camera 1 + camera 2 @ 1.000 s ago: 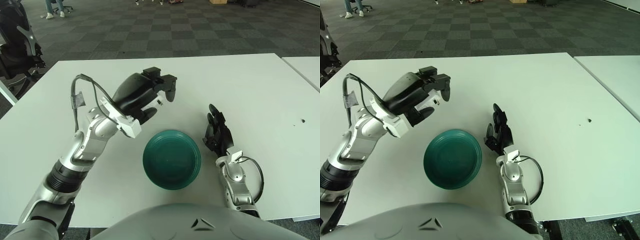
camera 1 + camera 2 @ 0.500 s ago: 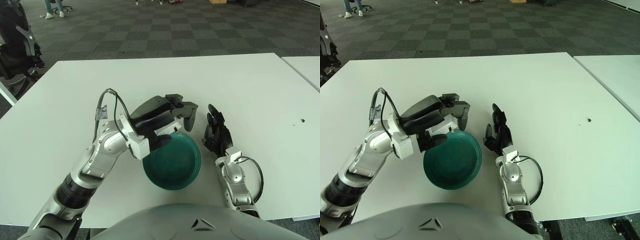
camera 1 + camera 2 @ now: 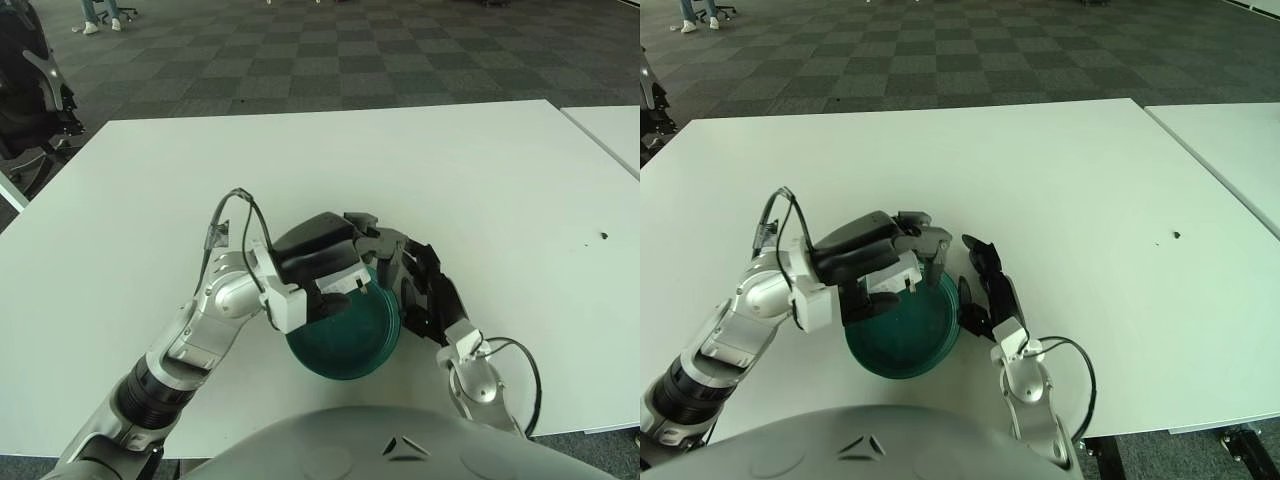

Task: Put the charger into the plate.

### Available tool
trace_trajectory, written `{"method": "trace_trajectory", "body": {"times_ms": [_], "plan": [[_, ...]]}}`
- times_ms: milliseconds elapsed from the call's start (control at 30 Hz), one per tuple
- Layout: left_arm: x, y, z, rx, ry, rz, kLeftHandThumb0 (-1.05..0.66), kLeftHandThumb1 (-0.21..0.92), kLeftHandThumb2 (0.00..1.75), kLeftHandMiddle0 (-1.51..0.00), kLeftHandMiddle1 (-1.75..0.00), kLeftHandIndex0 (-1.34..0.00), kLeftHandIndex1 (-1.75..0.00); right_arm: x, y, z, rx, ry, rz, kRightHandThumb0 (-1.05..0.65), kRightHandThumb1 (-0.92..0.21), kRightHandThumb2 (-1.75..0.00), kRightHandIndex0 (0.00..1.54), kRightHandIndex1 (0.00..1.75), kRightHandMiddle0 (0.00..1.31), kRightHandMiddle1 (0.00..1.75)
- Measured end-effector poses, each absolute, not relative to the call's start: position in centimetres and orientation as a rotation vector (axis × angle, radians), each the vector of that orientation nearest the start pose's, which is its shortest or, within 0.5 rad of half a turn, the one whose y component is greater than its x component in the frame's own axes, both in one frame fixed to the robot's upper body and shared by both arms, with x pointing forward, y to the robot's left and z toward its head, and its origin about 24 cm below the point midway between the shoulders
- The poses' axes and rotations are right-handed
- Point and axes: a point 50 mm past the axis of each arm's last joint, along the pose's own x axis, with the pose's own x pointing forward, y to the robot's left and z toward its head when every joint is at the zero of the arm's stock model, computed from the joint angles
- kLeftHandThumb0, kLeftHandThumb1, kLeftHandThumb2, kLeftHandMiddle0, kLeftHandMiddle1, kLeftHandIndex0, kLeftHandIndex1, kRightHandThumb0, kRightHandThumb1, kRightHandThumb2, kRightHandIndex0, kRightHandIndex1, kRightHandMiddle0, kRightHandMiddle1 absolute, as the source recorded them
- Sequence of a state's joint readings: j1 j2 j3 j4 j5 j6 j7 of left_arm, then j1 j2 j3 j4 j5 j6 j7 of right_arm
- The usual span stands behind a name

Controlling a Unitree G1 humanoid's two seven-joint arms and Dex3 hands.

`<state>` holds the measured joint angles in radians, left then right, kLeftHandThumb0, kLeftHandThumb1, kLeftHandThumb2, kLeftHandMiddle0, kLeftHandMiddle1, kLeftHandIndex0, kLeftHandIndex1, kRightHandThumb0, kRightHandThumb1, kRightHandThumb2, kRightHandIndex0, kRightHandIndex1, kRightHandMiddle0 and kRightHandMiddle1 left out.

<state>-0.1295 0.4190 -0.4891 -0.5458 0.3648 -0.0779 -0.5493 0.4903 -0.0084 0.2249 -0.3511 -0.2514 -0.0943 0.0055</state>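
Landmark: round dark-green plastic plate [image 3: 345, 335] on white table [image 3: 500, 170].

Left hand [image 3: 875, 262]: hovering over the plate's far-left half, palm down, forearm reaching in from the plate's left. Fingers curled; a small white object, likely the charger [image 3: 908, 284], shows under them, apparently carried low for release into the plate.

Right hand [image 3: 432, 297]: moving just right of the plate's rim, fingers loosely extended, grasping nothing.

Charger hidden (inside left hand [image 3: 325, 262])
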Motion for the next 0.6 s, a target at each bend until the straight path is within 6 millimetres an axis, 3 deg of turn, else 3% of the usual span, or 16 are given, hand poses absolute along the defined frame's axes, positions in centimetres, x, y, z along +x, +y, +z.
{"method": "trace_trajectory", "body": {"times_ms": [133,267,433,600], "plan": [[19.8,5.4,11.9,0.885,-0.457,-1.095,0.0,0.07,1.55,-0.79,-1.62,-0.62,-1.75,16.5,-11.6,3.8,-0.165,0.0,0.109,-0.9,-0.92,-1.0,0.42,0.04,0.01,0.99],[20.0,5.6,11.3,0.925,-0.404,-1.133,0.0,0.08,1.55,-0.74,-1.65,-0.64,-1.75,17.1,-11.0,2.5,-0.124,0.036,0.122,-0.87,-0.92,-0.96,0.47,0.06,0.03,1.05],[20.2,5.5,11.1,0.979,-0.362,-1.176,0.0,0.16,1.47,-0.66,-1.67,-0.59,-1.75,16.9,-11.3,2.0,-0.082,0.033,0.131,-0.87,-0.92,-0.97,0.44,0.04,0.0,0.86],[20.2,5.4,10.7,1.015,-0.338,-1.198,0.0,0.34,1.26,-0.58,-1.7,-0.43,-1.69,16.3,-12.1,1.3,-0.063,0.028,0.134,-0.86,-0.92,-0.99,0.37,0.01,0.0,0.7]]}}
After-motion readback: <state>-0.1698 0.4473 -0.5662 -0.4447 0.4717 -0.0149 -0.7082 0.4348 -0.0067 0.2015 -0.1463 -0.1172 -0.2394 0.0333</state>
